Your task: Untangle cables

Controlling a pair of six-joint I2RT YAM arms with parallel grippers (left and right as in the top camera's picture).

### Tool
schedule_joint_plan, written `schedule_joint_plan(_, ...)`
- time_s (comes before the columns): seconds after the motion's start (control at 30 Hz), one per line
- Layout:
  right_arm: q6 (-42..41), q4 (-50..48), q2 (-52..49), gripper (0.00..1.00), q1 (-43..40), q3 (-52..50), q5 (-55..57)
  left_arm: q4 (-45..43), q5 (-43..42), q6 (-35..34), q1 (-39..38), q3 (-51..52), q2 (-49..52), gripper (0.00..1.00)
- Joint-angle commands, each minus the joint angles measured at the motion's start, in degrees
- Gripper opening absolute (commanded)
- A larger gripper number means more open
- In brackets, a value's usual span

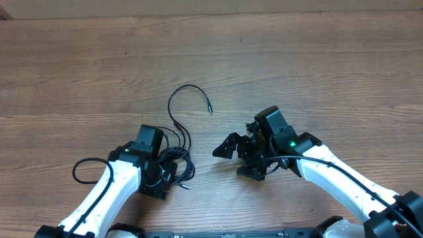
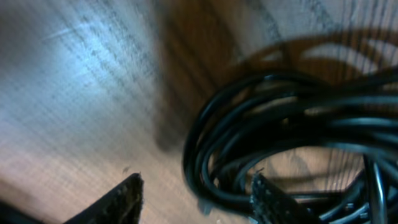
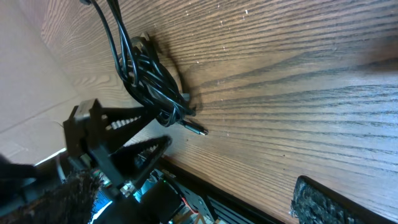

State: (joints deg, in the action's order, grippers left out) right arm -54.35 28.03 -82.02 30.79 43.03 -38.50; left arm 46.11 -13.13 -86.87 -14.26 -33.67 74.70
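The left pincer (image 2: 196,204) has its two black toothed fingers (image 2: 118,202) apart. One finger has bare wood next to it. The other sits right against the bunch of thin black cables (image 2: 280,124). The pincer is not squeezed shut on them. This close view is blurry and the bunch is cut off at the side, so the cords cannot be told apart here.

From above, the bunch lies just past the tips of the left pincer and is partly hidden under it. One cord leaves the bunch and curls away from the pincer in a wide loop (image 1: 180,99) that ends in a small plug tip (image 1: 210,111). The brown wooden table (image 1: 317,59) shows on all sides of that loop.

The right pincer (image 1: 231,160) sits to the side of the bunch and does not touch it. Its fingers are spread wide with only wood between them.

The right wrist view shows another plug tip (image 3: 198,130) poking out of the bunch onto the wood. It also shows the table edge (image 3: 249,198) close by.

Behind the left arm lies a black loop (image 1: 82,170). I cannot tell if it is a loose cord.
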Motion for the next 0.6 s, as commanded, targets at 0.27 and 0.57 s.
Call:
schedule_joint_plan(0.27, 0.5, -0.2, 0.1, 1.0, -0.1, 0.0, 0.5, -3.1, 7.6, -1.0, 0.0, 2.6, -0.1, 0.42)
schedule_joint_plan(0.57, 0.5, -0.2, 0.1, 1.0, -0.1, 0.1, 0.5, -4.4, 4.7, -1.1, 0.0, 2.6, -0.1, 0.04)
